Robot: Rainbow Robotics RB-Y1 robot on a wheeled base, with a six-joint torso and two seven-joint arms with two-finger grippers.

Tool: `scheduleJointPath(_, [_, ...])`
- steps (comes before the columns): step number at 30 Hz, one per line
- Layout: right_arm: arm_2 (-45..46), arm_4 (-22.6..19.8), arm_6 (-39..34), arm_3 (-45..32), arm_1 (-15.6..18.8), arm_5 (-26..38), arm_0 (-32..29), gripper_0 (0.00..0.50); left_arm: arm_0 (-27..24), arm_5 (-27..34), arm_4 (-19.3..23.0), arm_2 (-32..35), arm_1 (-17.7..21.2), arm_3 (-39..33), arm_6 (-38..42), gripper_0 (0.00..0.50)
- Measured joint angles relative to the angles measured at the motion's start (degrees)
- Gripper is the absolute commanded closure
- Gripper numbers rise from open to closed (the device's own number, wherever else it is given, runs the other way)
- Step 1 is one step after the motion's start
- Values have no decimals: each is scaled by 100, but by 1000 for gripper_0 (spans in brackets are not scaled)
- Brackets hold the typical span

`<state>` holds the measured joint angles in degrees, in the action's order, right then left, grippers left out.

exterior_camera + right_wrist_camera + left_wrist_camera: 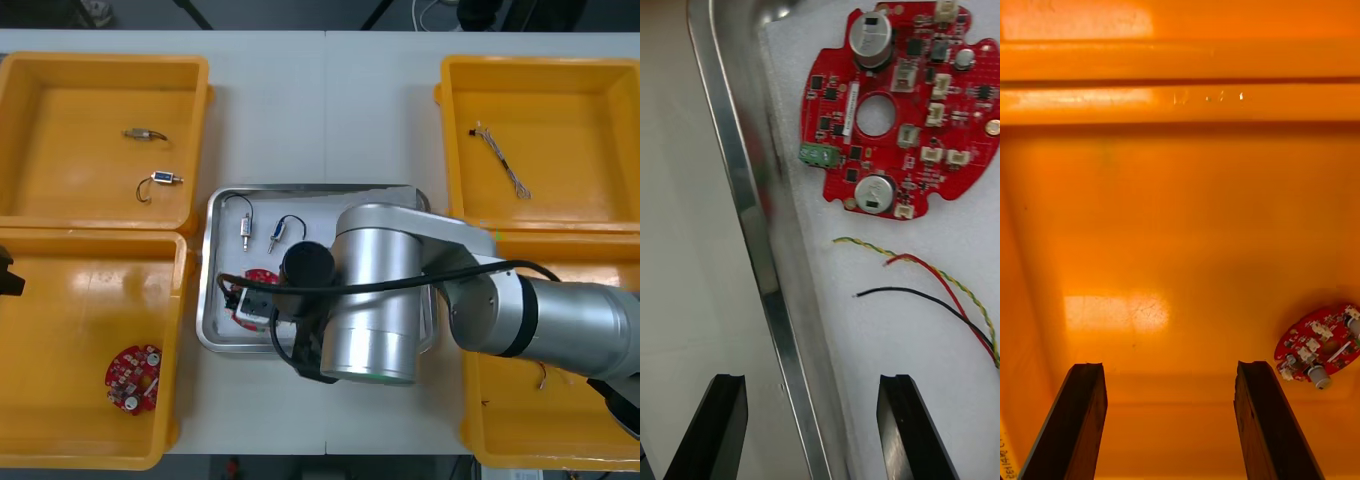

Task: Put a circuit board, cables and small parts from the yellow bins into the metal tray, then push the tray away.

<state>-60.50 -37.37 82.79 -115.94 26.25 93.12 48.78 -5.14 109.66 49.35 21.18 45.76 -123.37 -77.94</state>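
Board (891, 150), cables (944, 277) in tray (752, 210) (middle) — bins (60, 290) flanking

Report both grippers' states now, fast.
Left gripper: open, empty, over a yellow bin.
Right gripper: open, empty, astride the tray rim, near the circuit board.

**benchlurker:** so what's in the metal tray (214, 300) right now?

**me:** one round red circuit board (891, 112), lying flat, parts side up on the white liner (865, 360), close to the tray's left rim. Just beside it are a red and yellow cable (940, 281) and a black cable (917, 298), loose ends toward that rim. Two small metal parts (245, 228) lie at the far end.

**benchlurker:** and the yellow bins (60, 320)?

**me:** on my left, the far bin (60, 170) has two more small parts (165, 178), and the near one has a second board (133, 378). My far right bin (590, 90) holds one thin cable (500, 158).
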Motion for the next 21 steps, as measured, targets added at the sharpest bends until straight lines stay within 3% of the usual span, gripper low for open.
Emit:
scheduleJointPath(12, [-1020,662,0,412,-134,-453,14,0,10,0,4,0,2,0,0,0])
scheduleJointPath(21, [-1151,930,0,723,-268,-459,19,0,10,0,4,0,2,0,0,0])
